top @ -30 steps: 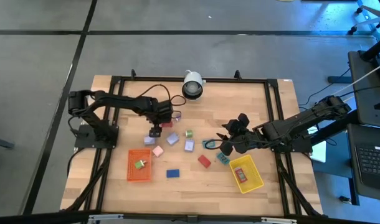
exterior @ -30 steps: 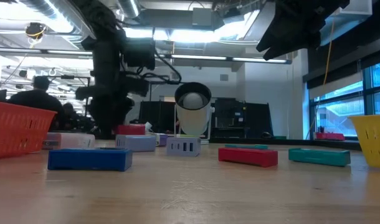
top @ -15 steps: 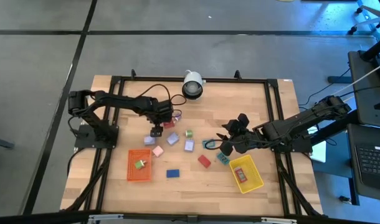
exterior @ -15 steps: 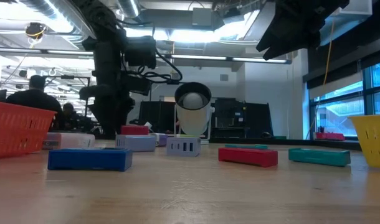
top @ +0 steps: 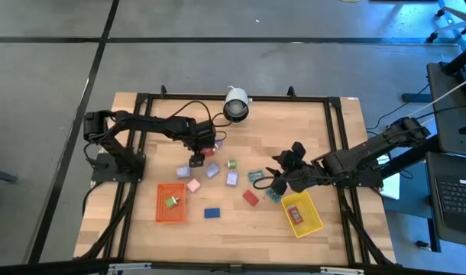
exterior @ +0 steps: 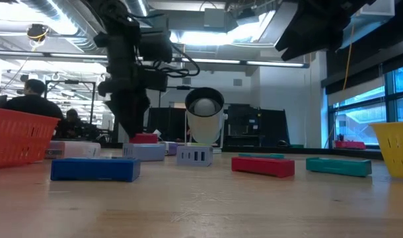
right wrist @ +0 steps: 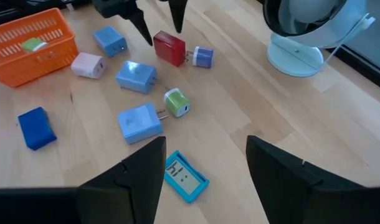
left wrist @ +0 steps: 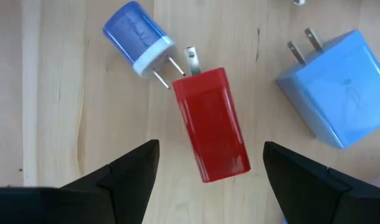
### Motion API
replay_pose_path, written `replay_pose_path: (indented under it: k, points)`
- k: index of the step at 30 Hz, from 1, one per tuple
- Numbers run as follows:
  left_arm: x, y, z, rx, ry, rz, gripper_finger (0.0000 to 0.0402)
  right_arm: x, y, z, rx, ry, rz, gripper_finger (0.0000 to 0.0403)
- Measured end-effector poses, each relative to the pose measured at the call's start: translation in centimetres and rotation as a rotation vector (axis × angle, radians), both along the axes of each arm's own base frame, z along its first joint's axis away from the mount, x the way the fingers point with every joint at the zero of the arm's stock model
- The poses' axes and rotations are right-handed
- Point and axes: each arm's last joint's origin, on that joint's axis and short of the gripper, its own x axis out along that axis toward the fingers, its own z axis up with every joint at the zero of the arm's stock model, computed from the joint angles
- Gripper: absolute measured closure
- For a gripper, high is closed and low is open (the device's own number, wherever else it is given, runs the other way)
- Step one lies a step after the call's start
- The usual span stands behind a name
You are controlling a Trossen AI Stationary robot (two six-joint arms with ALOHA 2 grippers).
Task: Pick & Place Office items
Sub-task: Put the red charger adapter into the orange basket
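Bare wood flanks the red charger [left wrist: 213, 124] between the wide-open, empty left gripper [left wrist: 209, 180]; right gripper [right wrist: 205, 171] hovers parted, empty, above the teal piece [right wrist: 186, 177].

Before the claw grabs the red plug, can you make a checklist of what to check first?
1. Left claw open: ok, its fingers stand wide apart.
2. Red plug between the fingers: ok, it lies centred in the gap, prongs pointing away.
3. Neighbours out of the way: not ok, the round blue plug has its prongs almost touching the red plug's prong end.
4. Light blue plug apart: ok, off to one side.
5. Right claw out of the way: ok, it hangs near the yellow tray.
6. Orange tray has room: ok.
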Motion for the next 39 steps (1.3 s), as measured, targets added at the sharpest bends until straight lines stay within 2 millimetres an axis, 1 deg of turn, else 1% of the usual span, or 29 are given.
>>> replay_pose_path:
  k: [6,13,17,20,23,26,34,39]
  points:
    - [0.2,0.0,-0.1,0.002,-0.013,0.010,0.0119,0.0,0.0,0.0,-0.011,-0.009,-0.012,0.0179]
    - [0.6,0.2,-1.2,-0.012,0.009,0.023,0.0119,0.0,0.1,0.1,-0.008,-0.015,-0.011,0.0179]
    - [0.8,0.2,-1.6,-0.014,0.015,0.024,0.0119,0.0,0.1,0.1,-0.008,-0.015,-0.011,0.0179]
    - [0.8,0.2,-1.6,-0.019,0.017,0.023,0.0127,0.0,0.1,0.1,-0.009,-0.015,-0.011,0.0179]
    - [0.8,0.2,-1.6,-0.022,0.012,0.029,0.0148,0.0,0.1,0.1,-0.009,-0.014,-0.011,0.0179]
    - [0.8,0.2,-1.6,-0.024,0.011,0.037,0.0178,0.0,0.1,0.1,-0.009,-0.014,-0.011,0.0179]
    - [0.8,0.2,-1.5,-0.032,0.006,0.069,0.0281,0.0,0.1,0.1,-0.009,-0.014,-0.010,0.0179]
    - [0.8,0.1,-1.5,-0.049,0.010,0.069,0.0286,0.0,0.1,0.1,-0.010,-0.012,-0.008,0.0179]
